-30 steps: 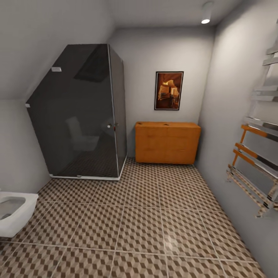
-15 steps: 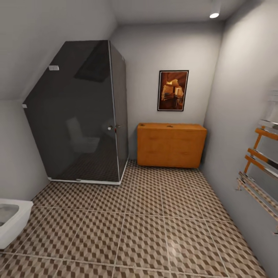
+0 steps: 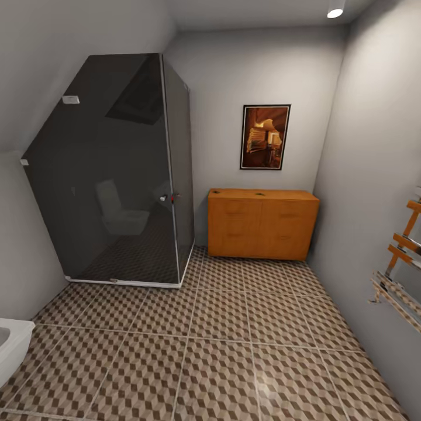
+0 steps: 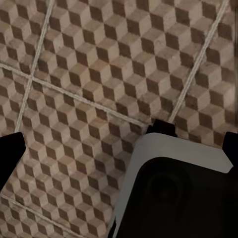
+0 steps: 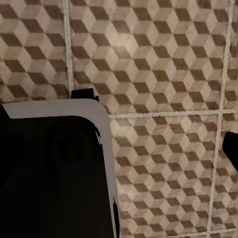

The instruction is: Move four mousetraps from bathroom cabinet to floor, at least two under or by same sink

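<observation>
From the head camera I see the orange-brown cabinet (image 3: 263,224) standing against the far wall, right of the dark glass shower enclosure (image 3: 126,175) and under a framed picture (image 3: 265,137), with two small dark spots on its top too tiny to identify. My left wrist camera looks down on the cube-patterned bathroom floor (image 4: 99,74) past the robot's white-edged base (image 4: 173,193), and dark finger edges sit at both sides of the picture, so I cannot tell how far that pincer is open. The right wrist camera gives the same tiles and base, its pincer's state equally unreadable.

Orange-brown wood on the cabinet (image 3: 263,224). Brown, beige and white cube pattern with pale grout across the bathroom floor (image 3: 222,362). Smoky dark grey glass on the shower enclosure (image 3: 117,175). Pale grey on the walls (image 3: 234,76). Warm amber and black in the framed picture (image 3: 265,137). White on the toilet (image 3: 9,351).
</observation>
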You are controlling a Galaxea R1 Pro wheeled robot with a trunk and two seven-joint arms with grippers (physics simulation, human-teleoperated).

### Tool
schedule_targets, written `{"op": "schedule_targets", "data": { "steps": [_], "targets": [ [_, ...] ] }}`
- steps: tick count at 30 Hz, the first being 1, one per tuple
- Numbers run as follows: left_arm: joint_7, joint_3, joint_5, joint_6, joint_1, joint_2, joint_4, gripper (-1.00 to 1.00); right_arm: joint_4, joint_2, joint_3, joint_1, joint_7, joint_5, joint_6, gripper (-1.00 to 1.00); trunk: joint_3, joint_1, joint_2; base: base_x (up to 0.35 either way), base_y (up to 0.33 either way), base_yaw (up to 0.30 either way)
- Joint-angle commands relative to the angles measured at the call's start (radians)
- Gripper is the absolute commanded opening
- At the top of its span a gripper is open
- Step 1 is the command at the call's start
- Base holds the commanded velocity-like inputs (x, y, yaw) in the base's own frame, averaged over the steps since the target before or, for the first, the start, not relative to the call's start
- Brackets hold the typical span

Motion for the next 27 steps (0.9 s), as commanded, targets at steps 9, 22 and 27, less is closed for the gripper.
{"op": "schedule_targets", "data": {
  "steps": [9,22,27],
  "targets": [
    [0.0,0.007,0.004,-0.005,-0.001,-0.001,0.001,1.0,0.003,0.0,-0.006,-0.001,0.0,-0.002,-0.007,1.0,-0.001,0.001,-0.001,0.323,0.0,0.0],
    [0.0,0.006,0.003,-0.005,-0.002,-0.001,0.0,1.0,0.003,-0.001,-0.006,-0.001,-0.001,-0.002,-0.007,1.0,-0.001,0.001,-0.001,0.323,0.0,0.0],
    [0.0,0.006,0.003,-0.005,-0.001,-0.001,-0.001,1.0,0.003,-0.001,-0.006,-0.001,-0.001,-0.002,-0.007,1.0,-0.001,0.001,-0.001,0.323,0.0,0.0]
  ]
}}
